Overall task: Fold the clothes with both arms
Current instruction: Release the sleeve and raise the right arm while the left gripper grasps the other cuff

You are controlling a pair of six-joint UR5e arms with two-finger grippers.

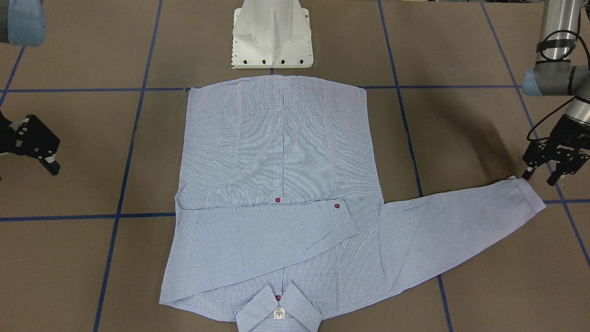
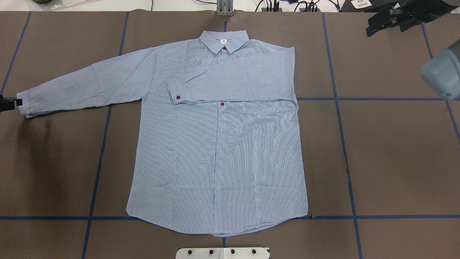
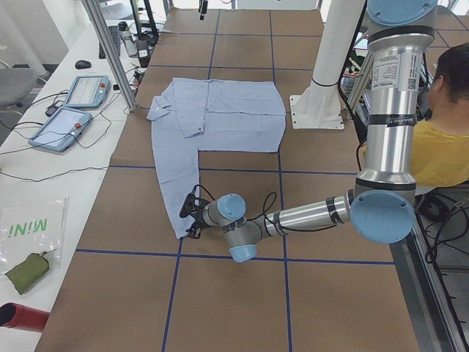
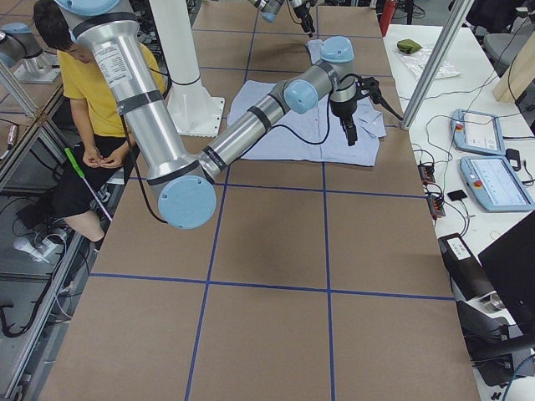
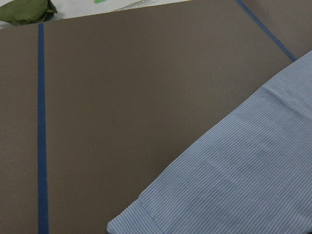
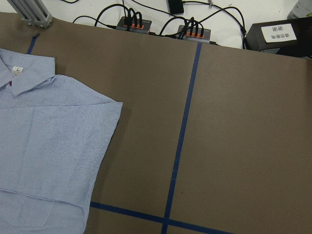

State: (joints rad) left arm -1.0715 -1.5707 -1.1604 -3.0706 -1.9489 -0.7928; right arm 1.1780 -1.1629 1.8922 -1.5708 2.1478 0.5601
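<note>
Shirt (image 2: 219, 144) lies flat and face up in the middle of the brown worktop (image 2: 395, 151), collar (image 2: 223, 40) away from the robot's white base (image 1: 272, 32) and hem next to it, a layout we read as set up for folding from both sides. We see the sleeve on the robot's right (image 2: 233, 77) already laid across the chest, its end with a red button (image 2: 178, 96) well past the button strip, so that side looks done. We judge the other sleeve (image 2: 82, 88) comes next: it stretches straight out toward the robot's left, and the left pincer (image 1: 539, 177) hangs with fingers spread right at the cuff (image 1: 525, 196), pinching nothing; whether it touches the cloth we cannot tell. We find the right pincer (image 1: 39, 150) well off the cloth, probably parked out of the way, with its fingers spread. We note light blue fabric with fine white stripes, buttoned shut, mostly smooth with faint creases, and a chest pocket (image 2: 262, 108) partly under the folded sleeve.
</note>
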